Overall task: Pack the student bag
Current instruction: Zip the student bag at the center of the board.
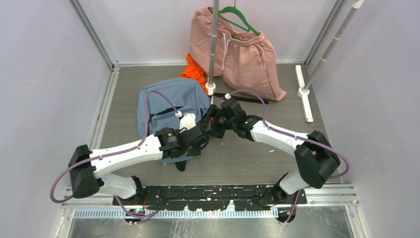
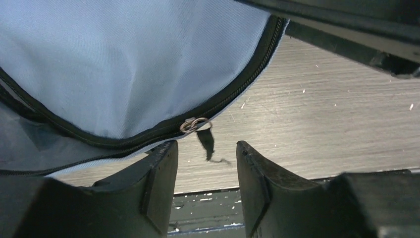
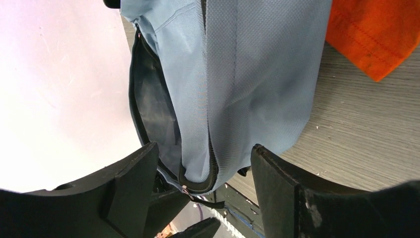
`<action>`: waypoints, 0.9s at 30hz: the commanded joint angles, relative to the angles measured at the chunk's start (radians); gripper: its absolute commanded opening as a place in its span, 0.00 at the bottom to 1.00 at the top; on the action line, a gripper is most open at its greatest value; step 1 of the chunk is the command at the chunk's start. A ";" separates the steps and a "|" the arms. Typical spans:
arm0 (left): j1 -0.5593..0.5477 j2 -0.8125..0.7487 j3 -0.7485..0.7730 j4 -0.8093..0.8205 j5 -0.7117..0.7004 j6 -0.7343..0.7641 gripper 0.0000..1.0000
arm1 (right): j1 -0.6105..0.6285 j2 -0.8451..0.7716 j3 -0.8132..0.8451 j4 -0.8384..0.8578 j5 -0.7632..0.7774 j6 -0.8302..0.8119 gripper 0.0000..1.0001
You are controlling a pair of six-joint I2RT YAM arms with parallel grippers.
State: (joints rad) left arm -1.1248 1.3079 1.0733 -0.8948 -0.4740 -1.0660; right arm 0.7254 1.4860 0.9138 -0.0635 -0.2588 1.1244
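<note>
Now | arms inward | left tool point(image 2: 207, 151), right tool point(image 3: 205, 156) agape at student bag point(image 1: 173, 96)

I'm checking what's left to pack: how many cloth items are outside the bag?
2. The pink shorts hang on a green hanger at the back; the orange cloth lies just behind the student bag. More may be hidden inside or under it.

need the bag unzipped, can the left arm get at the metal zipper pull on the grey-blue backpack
Probably yes: the small metal zipper pull on the grey-blue fabric backpack lies ahead of the left gripper, whose jaws are open, with nothing between.
</note>
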 commanded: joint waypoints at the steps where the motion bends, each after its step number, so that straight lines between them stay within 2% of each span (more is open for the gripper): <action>1: -0.003 0.057 0.041 0.062 -0.062 -0.012 0.44 | 0.001 0.004 -0.003 0.059 -0.016 0.016 0.73; 9: -0.002 0.060 0.024 0.055 -0.096 -0.032 0.26 | 0.001 0.040 -0.004 0.095 -0.043 0.037 0.71; 14: -0.002 0.063 0.035 0.023 -0.132 -0.041 0.01 | 0.000 0.072 -0.007 0.131 -0.079 0.055 0.64; 18: 0.000 0.055 0.029 0.011 -0.144 -0.053 0.00 | 0.000 0.091 -0.011 0.158 -0.092 0.067 0.53; 22: 0.004 0.028 0.001 0.000 -0.145 -0.084 0.00 | 0.000 0.090 -0.022 0.170 -0.090 0.070 0.35; 27: 0.004 -0.039 -0.056 0.020 -0.137 -0.116 0.00 | 0.001 0.087 -0.023 0.175 -0.088 0.072 0.30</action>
State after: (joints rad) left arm -1.1236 1.3460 1.0492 -0.8852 -0.5579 -1.1301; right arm 0.7254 1.5829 0.8886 0.0513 -0.3328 1.1847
